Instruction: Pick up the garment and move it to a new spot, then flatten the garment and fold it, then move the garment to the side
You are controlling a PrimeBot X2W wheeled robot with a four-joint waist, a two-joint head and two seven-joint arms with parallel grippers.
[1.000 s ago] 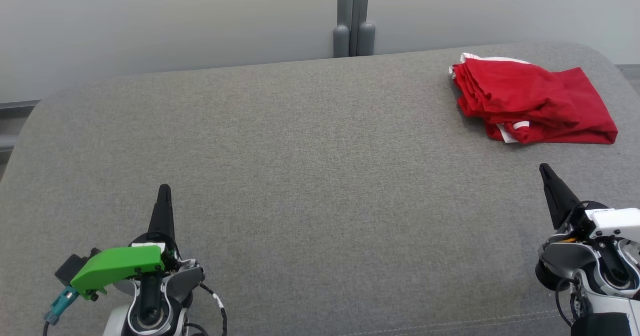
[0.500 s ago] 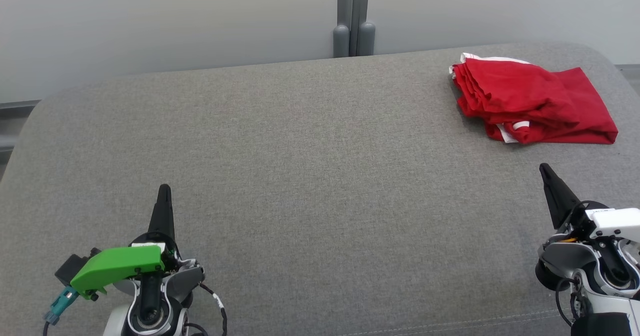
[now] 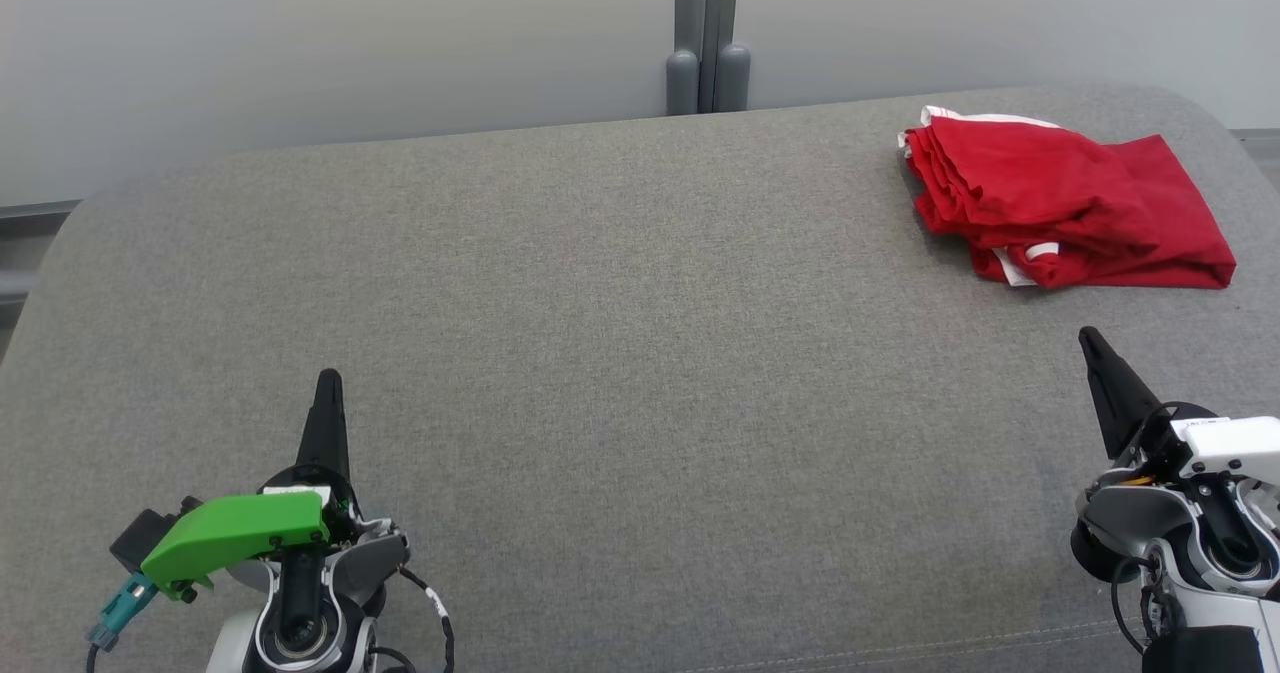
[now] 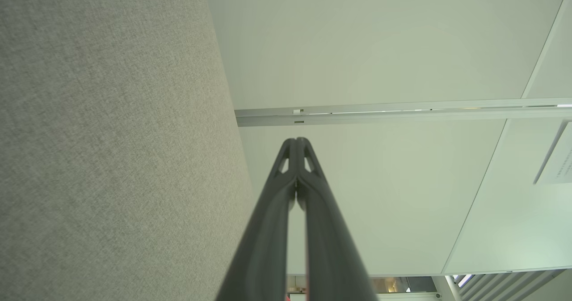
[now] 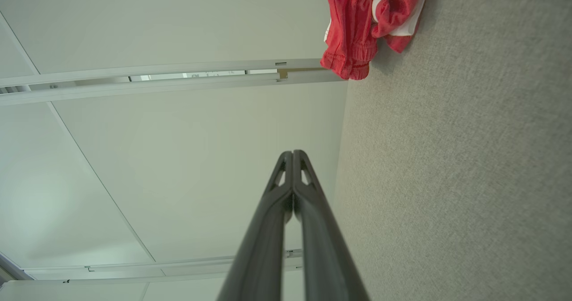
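**Red garment folded at the far right of the desk, both grippers closed and empty**

Your garment (image 3: 1065, 203) is a red piece with white trim. It lies bunched into a rough folded bundle at the far right corner of the grey fabric-covered desk (image 3: 640, 353), close to the back edge. Several layered folds show along its left side, and a white-edged hem peeks out at its near edge. In the right wrist view the same garment (image 5: 357, 23) sits at the top of the frame, with a gathered red edge reaching the desk's rim.

Your right gripper (image 3: 1090, 338) is the nearer one. It sits at the lower right of the head view, pointing towards the bundle but well apart from it. Its two dark fingers are pressed together with nothing between them, and the right wrist view shows the tips (image 5: 292, 153) meeting.

Your left gripper (image 3: 328, 383) is at the lower left, far across the desk from the garment, with a green cover (image 3: 235, 533) on its wrist. It is closed and empty too, fingertips touching in its own wrist view (image 4: 296, 141).

Behind the desk you have a pale wall (image 3: 350, 43) and a grey upright post (image 3: 708, 33).
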